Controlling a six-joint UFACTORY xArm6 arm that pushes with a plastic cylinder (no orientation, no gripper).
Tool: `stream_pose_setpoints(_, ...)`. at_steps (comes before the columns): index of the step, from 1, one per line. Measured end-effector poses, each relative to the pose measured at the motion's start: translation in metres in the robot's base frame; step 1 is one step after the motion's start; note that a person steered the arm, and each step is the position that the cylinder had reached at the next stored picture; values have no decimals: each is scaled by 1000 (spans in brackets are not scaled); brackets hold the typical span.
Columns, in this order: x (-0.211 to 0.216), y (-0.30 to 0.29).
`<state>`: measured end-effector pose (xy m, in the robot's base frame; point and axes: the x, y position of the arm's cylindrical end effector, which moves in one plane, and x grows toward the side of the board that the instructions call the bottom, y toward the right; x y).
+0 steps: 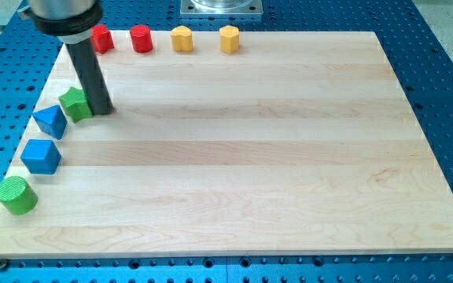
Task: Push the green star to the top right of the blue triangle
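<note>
Near the board's left edge (44, 93), my tip (101, 108), a bare rod without jaws, touches the green star (75, 103)'s right side, the blue triangle (49, 120) lower-left.

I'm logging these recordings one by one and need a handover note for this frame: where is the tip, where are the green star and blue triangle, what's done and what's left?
Tip: my tip is down on the board, against the right side of the green star.
Blocks: the green star sits touching, or nearly touching, the upper right of the blue triangle, near the board's left edge.
Done: the star already lies to the triangle's top right.
Left: probably nothing but to check the placement; a small nudge only if a clearer gap is wanted.
</note>
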<state>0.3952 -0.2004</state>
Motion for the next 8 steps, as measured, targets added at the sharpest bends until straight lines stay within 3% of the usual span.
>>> stream_pose_setpoints(2, 2, -40)
stream_pose_setpoints(3, -40, -51)
stream_pose_setpoints(4, -51, -103)
stream_pose_setpoints(5, -26, -92)
stream_pose_setpoints(8, -20, -74)
